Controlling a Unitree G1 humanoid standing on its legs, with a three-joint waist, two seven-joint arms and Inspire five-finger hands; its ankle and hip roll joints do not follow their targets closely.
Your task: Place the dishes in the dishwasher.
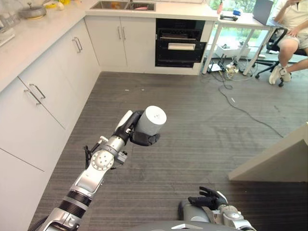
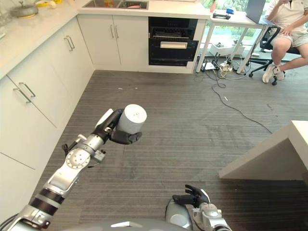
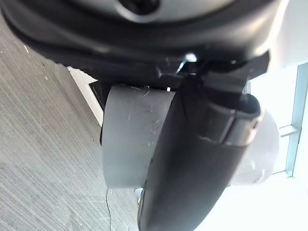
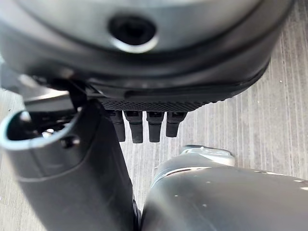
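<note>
- Grey cylindrical cup (image 1: 150, 121) is clasped in our left hand (image 1: 136, 133), carried above the floor; our right hand (image 1: 208, 198) hangs low, fingers relaxed, empty
- Black dishwasher (image 1: 179, 44) stands open, well apart at the counter's far end; carrying and loading remain

Left hand (image 1: 134, 131) raised with fingers curled; right hand (image 1: 208, 198) low, fingers relaxed.

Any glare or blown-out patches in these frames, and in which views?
Left wrist view: window light behind the left hand washes out one end of the grey cylindrical cup. Left eye view: bright daylight under the white desk; the grey plank floor is evenly lit.
</note>
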